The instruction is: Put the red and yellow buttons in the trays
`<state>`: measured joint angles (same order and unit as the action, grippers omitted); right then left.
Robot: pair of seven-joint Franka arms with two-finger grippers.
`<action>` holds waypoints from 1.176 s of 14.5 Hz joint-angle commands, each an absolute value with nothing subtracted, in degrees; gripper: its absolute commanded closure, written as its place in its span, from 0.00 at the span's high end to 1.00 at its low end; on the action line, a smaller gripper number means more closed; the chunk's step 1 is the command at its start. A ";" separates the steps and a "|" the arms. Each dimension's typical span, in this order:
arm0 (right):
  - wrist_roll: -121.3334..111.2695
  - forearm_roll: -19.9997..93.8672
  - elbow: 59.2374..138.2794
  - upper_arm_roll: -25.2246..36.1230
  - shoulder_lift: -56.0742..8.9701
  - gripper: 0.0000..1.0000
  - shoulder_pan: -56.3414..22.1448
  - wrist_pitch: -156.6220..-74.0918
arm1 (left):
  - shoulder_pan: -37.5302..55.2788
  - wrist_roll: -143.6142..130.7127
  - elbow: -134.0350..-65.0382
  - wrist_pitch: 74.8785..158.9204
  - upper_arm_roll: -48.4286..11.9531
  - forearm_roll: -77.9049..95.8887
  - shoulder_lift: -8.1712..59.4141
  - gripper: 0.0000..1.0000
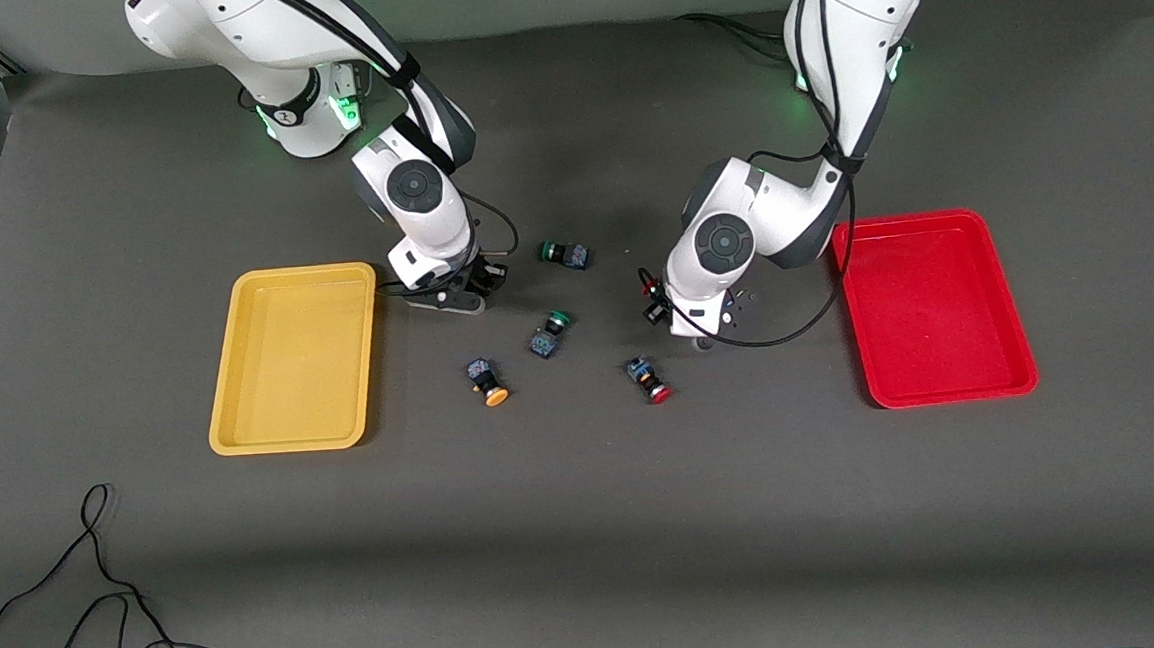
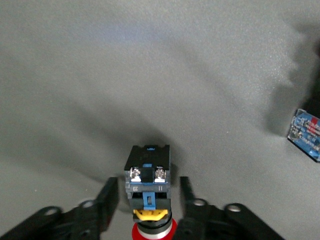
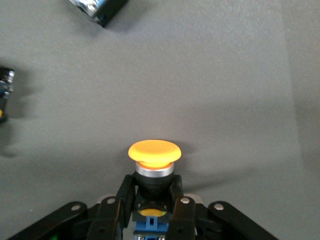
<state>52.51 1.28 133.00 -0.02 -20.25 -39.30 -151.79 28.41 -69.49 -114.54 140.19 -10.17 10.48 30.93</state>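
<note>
My right gripper [image 1: 482, 278] is low over the table beside the yellow tray [image 1: 240, 385]. In the right wrist view it [image 3: 152, 184] is shut on the dark body of a yellow-capped button [image 3: 154, 151]. My left gripper [image 1: 654, 299] is low between the loose buttons and the red tray [image 1: 1012, 317]. In the left wrist view it [image 2: 149, 187] is open, and a red-capped button [image 2: 148, 172] lies between its fingers [image 2: 111, 192] with a gap on each side. A second yellow button [image 1: 488, 381] and a second red button [image 1: 649, 380] lie on the table, nearer the front camera. Both trays hold nothing.
Two green-capped buttons [image 1: 564, 255] [image 1: 548, 334] lie between the arms. Another button's body shows at the edge of the left wrist view [image 2: 305, 134], and two show in the right wrist view [image 3: 100, 7] [image 3: 4, 92]. A black cable [image 1: 103, 593] lies at the table's near corner.
</note>
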 commanded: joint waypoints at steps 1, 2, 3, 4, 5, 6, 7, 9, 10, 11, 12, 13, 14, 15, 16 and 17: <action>51.77 0.26 131.14 0.79 -16.01 0.23 -39.46 -145.93 | 29.27 -70.58 -115.58 140.02 -9.58 11.07 29.18 0.00; 50.46 0.26 129.57 0.88 -13.99 0.23 -39.29 -141.81 | 28.83 -69.71 -115.40 138.97 -9.58 10.90 28.22 0.00; 49.32 0.26 127.38 1.66 -12.15 0.23 -39.37 -136.37 | 28.48 -69.52 -115.05 136.43 -9.32 10.38 26.91 0.00; 47.65 0.26 124.57 2.54 -10.13 0.23 -39.37 -129.79 | 27.87 -68.04 -113.74 131.71 -8.88 9.59 25.42 0.00; 44.24 0.26 121.32 3.07 -8.37 0.23 -39.37 -123.38 | 26.30 -65.85 -112.43 125.74 -8.35 9.06 23.49 0.00; 40.12 0.35 118.16 4.64 -6.96 0.23 -39.37 -118.26 | 23.93 -62.96 -111.19 120.29 -8.26 8.88 21.55 0.00; 36.25 0.44 115.25 6.83 -5.73 0.23 -39.37 -114.38 | 21.21 -59.01 -110.57 115.45 -8.26 8.01 19.62 0.00; 26.24 0.79 111.99 11.49 -4.22 0.23 -39.37 -110.32 | 15.32 -50.84 -111.44 108.84 -8.26 1.10 16.01 0.00; 22.36 0.88 111.62 14.30 -3.70 0.23 -39.37 -109.87 | 13.20 -46.89 -111.97 106.29 -8.26 -3.21 15.39 0.00; 18.50 0.88 111.62 17.28 -3.43 0.23 -39.37 -109.86 | 10.05 -42.84 -112.76 105.13 -8.26 -6.99 14.86 0.00; 14.37 0.88 111.62 20.36 -3.43 0.23 -39.37 -109.86 | 6.80 -37.93 -114.76 105.81 -8.35 -8.77 14.24 0.00; 10.50 0.88 111.62 24.48 -3.78 0.23 -39.37 -110.04 | 4.94 -33.70 -117.05 108.00 -8.26 -9.40 13.89 0.00; 6.72 0.88 111.71 28.44 -4.13 0.23 -39.37 -110.47 | 2.49 -30.62 -119.85 112.02 -8.26 -10.19 13.54 0.00; 2.24 0.88 111.80 32.39 -4.65 0.23 -39.29 -110.74 | -0.32 -27.98 -123.10 116.58 -8.26 -11.76 13.01 0.00; -0.93 0.97 112.32 36.00 -5.27 0.23 -39.37 -111.70 | -2.44 -25.86 -125.92 120.98 -8.26 -12.56 12.83 0.00; -3.66 1.05 113.46 38.82 -6.14 0.23 -39.29 -113.10 | -3.94 -24.53 -128.21 124.59 -8.26 -12.57 12.66 0.00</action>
<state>1.90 0.98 112.57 33.70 -4.37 -38.58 -111.01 -0.95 -28.24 -121.40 117.80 -7.51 -11.20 15.26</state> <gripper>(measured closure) 0.665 0.674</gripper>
